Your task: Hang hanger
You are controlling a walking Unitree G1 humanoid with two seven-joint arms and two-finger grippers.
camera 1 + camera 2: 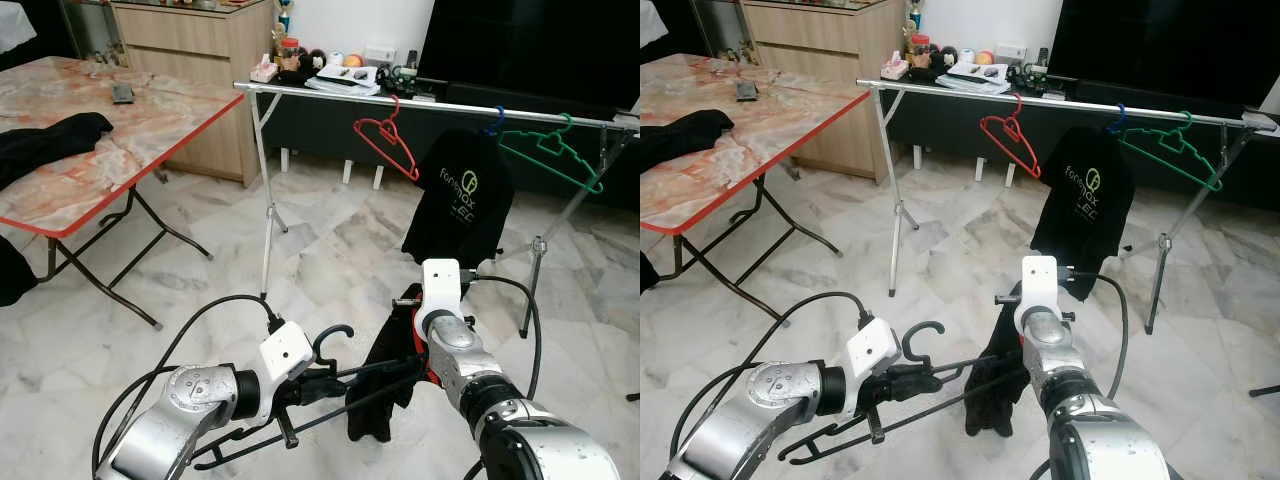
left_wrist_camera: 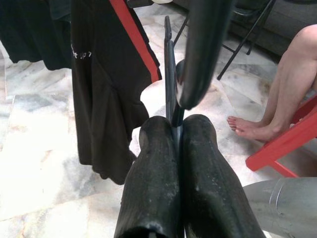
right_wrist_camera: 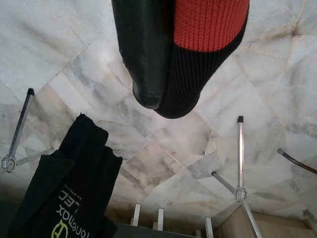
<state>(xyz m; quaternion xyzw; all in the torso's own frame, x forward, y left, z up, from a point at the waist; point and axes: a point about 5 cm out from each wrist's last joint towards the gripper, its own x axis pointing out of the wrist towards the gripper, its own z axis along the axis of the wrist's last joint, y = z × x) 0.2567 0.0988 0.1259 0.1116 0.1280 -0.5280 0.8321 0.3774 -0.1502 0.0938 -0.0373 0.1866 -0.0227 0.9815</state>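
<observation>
My left gripper (image 2: 176, 129) is shut on the thin wire of a black hanger (image 1: 300, 405), just below its hook (image 1: 335, 335), low in front of me. A black garment with red trim (image 1: 385, 385) hangs at the hanger's right end. My right gripper (image 3: 158, 101) is shut on this garment's red and black knit edge. Ahead stands a silver clothes rack (image 1: 420, 100). On its rail hang a red hanger (image 1: 385, 140), a black printed T-shirt (image 1: 460, 200) and a green hanger (image 1: 555, 150).
A folding table with a marble top (image 1: 110, 130) and dark clothes on it stands at the left. A wooden cabinet (image 1: 195, 60) and a shelf of small items lie behind the rack. A person's bare legs (image 2: 287, 84) and a red chair (image 2: 290, 144) are close by.
</observation>
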